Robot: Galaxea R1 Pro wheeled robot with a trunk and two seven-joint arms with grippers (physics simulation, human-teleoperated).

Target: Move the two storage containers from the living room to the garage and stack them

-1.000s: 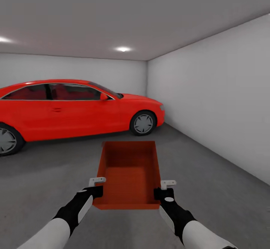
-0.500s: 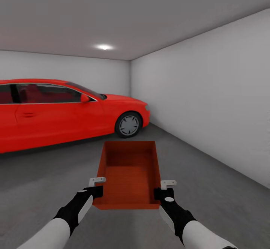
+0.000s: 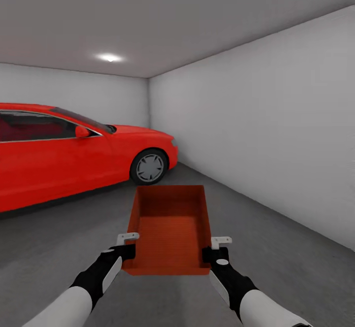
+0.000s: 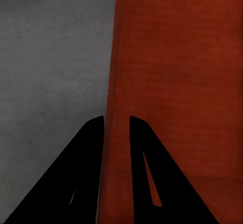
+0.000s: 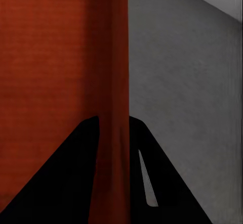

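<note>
Jaws of the left gripper (image 4: 116, 128) pinch the bin's (image 3: 170, 228) left wall, the right gripper (image 5: 114, 125) its right wall; bin held level above the floor (image 3: 276, 248), mouth up, long axis pointing forward toward the car (image 3: 74, 152).

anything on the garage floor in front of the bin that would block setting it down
Nothing visible does. The bin is held off the ground by the left gripper and right gripper, each clamped on a side wall. The grey floor ahead of it looks bare; the red car is parked off to the left.
</note>
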